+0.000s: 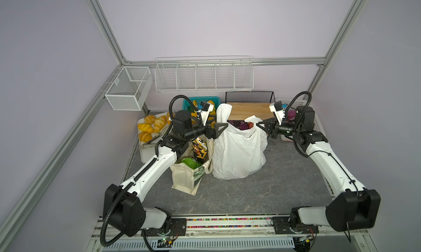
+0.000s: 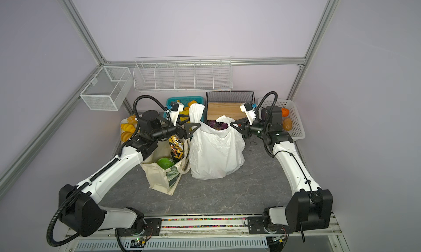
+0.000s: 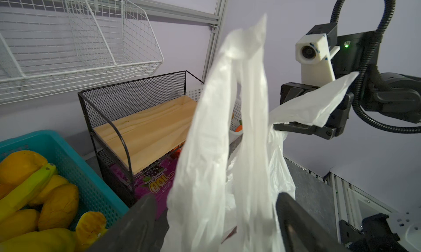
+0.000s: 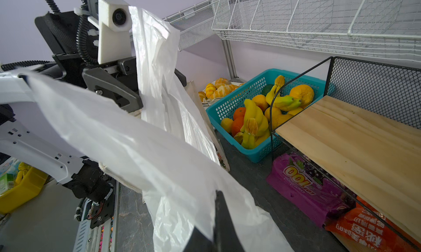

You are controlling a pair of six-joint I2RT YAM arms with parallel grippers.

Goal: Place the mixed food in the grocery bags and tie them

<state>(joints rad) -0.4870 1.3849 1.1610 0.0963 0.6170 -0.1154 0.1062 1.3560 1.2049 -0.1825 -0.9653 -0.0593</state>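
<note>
Front tabletop [image 1: 250,194] free; plastic bag [image 1: 237,153] + tote [image 1: 182,180] block ctr; black rack [image 1: 249,96] close behind.

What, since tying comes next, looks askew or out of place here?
On the plastic bag the handles sit unevenly: the right pincer is shut on one handle, while the other handle stands upright, ungripped, between the open jaws of the left pincer. The canvas tote sags beside it.

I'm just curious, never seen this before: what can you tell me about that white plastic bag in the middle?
The white plastic bag is thin and crinkly, standing bulging on the grey table beside the cream tote. One loop handle sticks up between the open jaws of the left gripper; the right gripper pinches the other handle, stretching it sideways.
</note>
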